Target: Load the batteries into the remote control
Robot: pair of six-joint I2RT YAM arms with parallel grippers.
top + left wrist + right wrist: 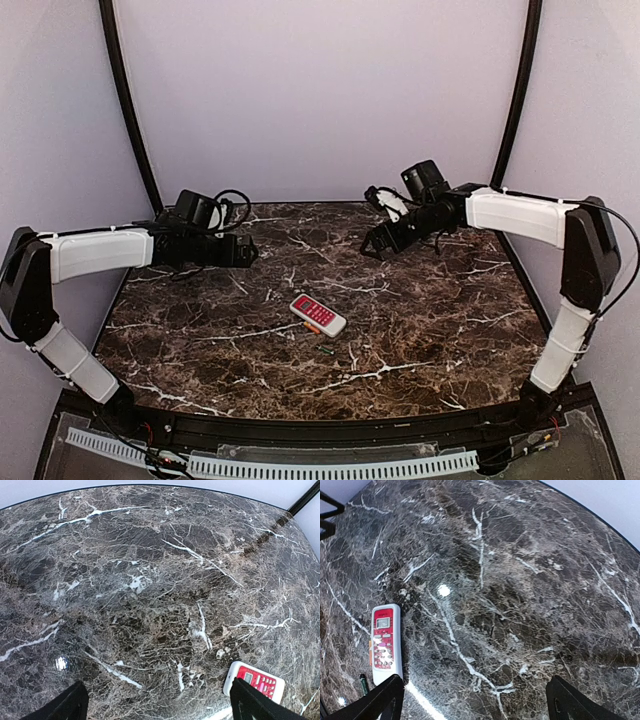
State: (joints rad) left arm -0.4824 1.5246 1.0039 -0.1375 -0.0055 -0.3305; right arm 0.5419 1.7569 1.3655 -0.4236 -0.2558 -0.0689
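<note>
Left hand (248, 253) and right hand (373, 245) both hang open over the desk (430, 320). The remote control (318, 314) lies red face up between them and nearer the bases, about equally far from each, its long axis running far-left to near-right. The right wrist and top views show a dark-green battery (363, 683) beside the remote's button end; an orange speck (314, 328) in the top view is perhaps the other.
</note>
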